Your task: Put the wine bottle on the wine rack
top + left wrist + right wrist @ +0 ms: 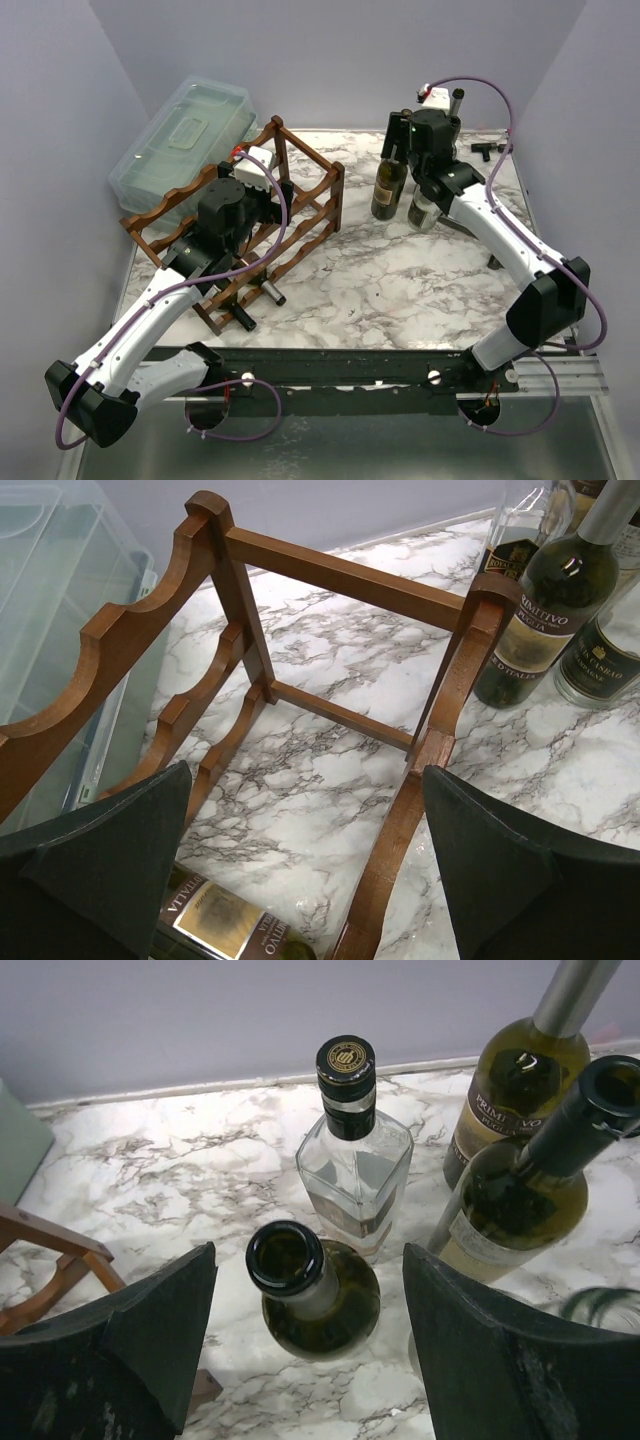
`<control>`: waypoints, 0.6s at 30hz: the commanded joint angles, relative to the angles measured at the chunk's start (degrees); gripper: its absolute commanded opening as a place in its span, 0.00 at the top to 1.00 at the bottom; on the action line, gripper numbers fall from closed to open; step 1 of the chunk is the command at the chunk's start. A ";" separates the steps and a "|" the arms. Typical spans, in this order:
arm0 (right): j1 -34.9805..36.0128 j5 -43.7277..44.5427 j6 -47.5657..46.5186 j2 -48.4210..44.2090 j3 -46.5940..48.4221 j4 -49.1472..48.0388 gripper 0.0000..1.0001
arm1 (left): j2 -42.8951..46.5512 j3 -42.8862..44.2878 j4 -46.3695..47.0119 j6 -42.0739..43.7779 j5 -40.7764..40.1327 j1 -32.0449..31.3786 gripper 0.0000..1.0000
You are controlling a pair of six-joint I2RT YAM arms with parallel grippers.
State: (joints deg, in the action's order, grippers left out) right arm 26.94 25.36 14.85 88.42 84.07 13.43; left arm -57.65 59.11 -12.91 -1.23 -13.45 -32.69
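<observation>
Left tool [305, 778]: released, jaws wide, poised over the wine rack [345, 580] on the left of the desk [400, 280]. A labelled bottle [220, 925] lies in its bottom tier. Right tool [308, 1252]: released, hovering over the open-necked wine bottle [325, 1305], which stands upright among other bottles [352, 1160] at far right.

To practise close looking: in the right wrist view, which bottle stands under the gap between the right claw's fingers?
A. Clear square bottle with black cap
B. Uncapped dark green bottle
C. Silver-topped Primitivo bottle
B: the uncapped dark green bottle shows its open mouth between the two fingers of the right claw, while the clear square bottle stands farther back.
</observation>
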 commanded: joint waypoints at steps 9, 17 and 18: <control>0.04 4.48 -4.67 9.02 4.16 -0.59 0.30 | 0.83 -0.23 0.69 -0.17 1.12 0.26 0.01; 0.04 2.16 -5.27 8.27 0.90 -2.17 0.49 | 1.05 -0.22 0.68 -0.17 1.24 0.26 0.01; 0.04 1.54 -5.33 7.90 0.50 -2.10 0.52 | 0.96 -0.23 0.66 -0.17 1.23 0.26 0.01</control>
State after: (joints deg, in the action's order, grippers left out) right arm 26.94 28.16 10.41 97.30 86.48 12.40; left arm -57.63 59.11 -12.91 -1.23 -13.30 -32.69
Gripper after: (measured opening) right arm 0.527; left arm 0.987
